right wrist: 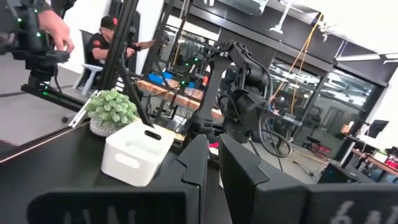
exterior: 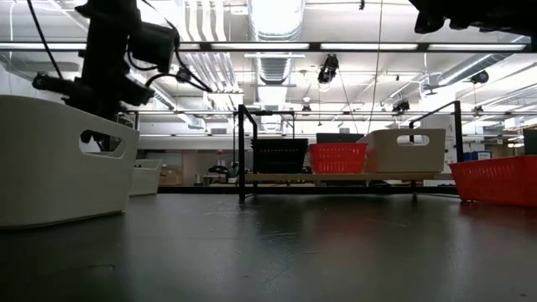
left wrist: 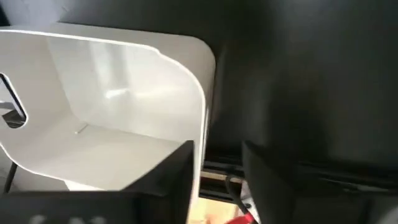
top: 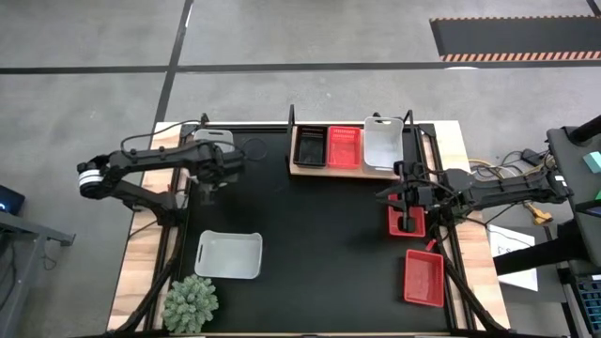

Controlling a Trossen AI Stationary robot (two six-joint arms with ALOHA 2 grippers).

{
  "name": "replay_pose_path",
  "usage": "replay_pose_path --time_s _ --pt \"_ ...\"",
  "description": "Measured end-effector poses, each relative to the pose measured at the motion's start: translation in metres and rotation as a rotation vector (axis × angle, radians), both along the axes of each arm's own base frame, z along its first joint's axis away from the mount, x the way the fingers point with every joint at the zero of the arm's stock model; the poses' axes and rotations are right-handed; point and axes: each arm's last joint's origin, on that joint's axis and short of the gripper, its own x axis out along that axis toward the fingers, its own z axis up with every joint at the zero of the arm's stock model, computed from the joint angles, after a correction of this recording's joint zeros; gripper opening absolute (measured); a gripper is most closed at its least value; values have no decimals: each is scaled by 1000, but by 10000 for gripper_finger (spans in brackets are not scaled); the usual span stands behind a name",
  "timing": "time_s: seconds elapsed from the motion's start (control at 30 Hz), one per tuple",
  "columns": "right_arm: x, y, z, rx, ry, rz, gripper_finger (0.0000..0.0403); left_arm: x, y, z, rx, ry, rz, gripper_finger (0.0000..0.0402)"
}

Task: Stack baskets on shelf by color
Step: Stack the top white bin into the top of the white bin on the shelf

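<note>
- Left pincer (left wrist: 217, 146): jaws apart, straddling one wall of a translucent white plastic basket (left wrist: 112, 106) at the surface's far left edge. It doesn't look clamped.
- Light-brown wooden shelf (top: 310, 170): off to that basket's right. Its white basket (top: 382, 145) runs front-to-back, while the near one looks crosswise, so I'd guess it needs a turn.
- Right pincer (right wrist: 214, 146): nearly closed above a red slotted basket (top: 395, 223). I can't tell whether it's holding it.

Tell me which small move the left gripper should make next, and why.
Probably close the left gripper on the white basket: its open fingers straddle that basket's wall, and it stands off the shelf. The right gripper hangs over a red basket.
</note>
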Motion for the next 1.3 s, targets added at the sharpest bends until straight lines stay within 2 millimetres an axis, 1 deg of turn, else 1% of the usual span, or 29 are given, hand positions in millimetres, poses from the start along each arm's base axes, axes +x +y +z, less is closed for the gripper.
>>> replay_pose_path --time_s 0.1,0.17,0.27,0.4,0.47,0.53,0.7,0.73,0.87,1.0,1.17,1.3 --pt "0 0 0 3 5 1 34 -6 2 -8 52 17 -11 159" --pt "0 0 0 11 6 2 34 -10 3 -15 64 29 -19 170" --pt "0 0 -1 26 10 5 34 -12 6 -25 66 24 -16 171" --pt "0 0 0 44 13 11 34 -14 7 -39 62 31 -21 159" --pt "0 0 -1 49 15 12 34 -14 7 -43 63 27 -24 144" --pt "0 1 -1 49 17 28 34 -17 6 -46 52 51 -40 119" --pt "0 1 -1 52 19 39 34 -17 6 -47 56 54 -42 20" --pt "0 1 -1 52 20 39 34 -17 6 -46 58 51 -39 11" --pt "0 1 -2 53 30 39 34 -14 7 -40 133 66 -53 2" --pt "0 1 -5 54 62 39 34 -9 8 -26 176 61 -51 1" --pt "-6 1 -5 74 84 39 34 1 4 7 226 -7 17 1" --pt "-17 0 0 103 46 36 34 7 -7 40 270 -65 44 0"
